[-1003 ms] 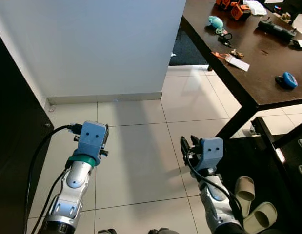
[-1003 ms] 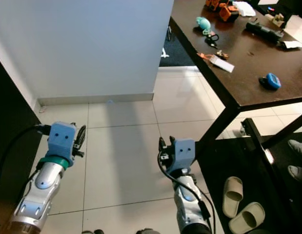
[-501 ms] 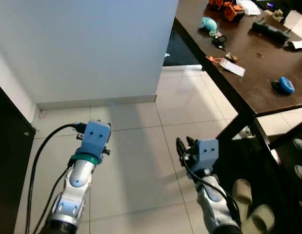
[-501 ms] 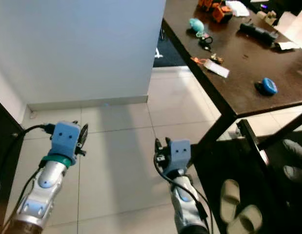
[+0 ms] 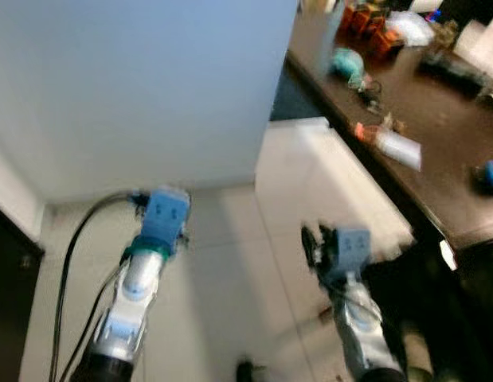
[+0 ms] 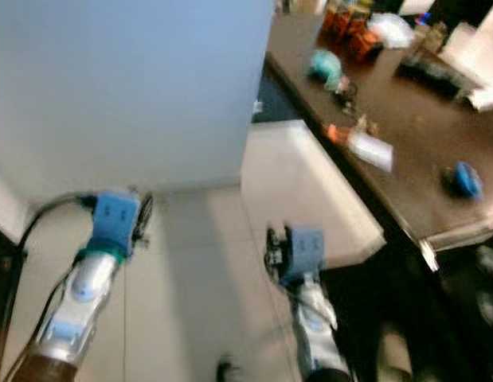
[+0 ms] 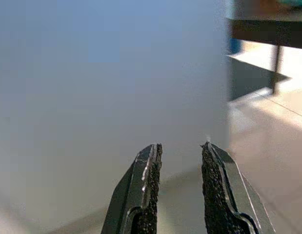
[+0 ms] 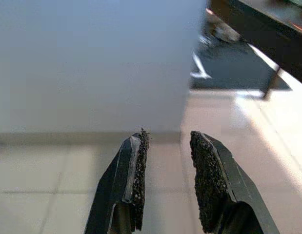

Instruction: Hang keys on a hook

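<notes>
While the head views are blurred, the left pincer [image 7: 179, 187] and right pincer [image 8: 168, 180] each show a narrow gap between their fingers, with nothing gripped, held above the tiled floor [image 5: 230, 270] facing a white wall [image 5: 142, 87]. The keys [image 5: 364, 73] lie on the dark tabletop [image 5: 437, 119], beside a teal object [image 5: 346, 60].

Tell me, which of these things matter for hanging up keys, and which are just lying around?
For the job:
keys with a white tag on the dark table
left gripper, open, empty
right gripper, open, empty

Just lying about:
teal thing
blue thing
orange items
</notes>
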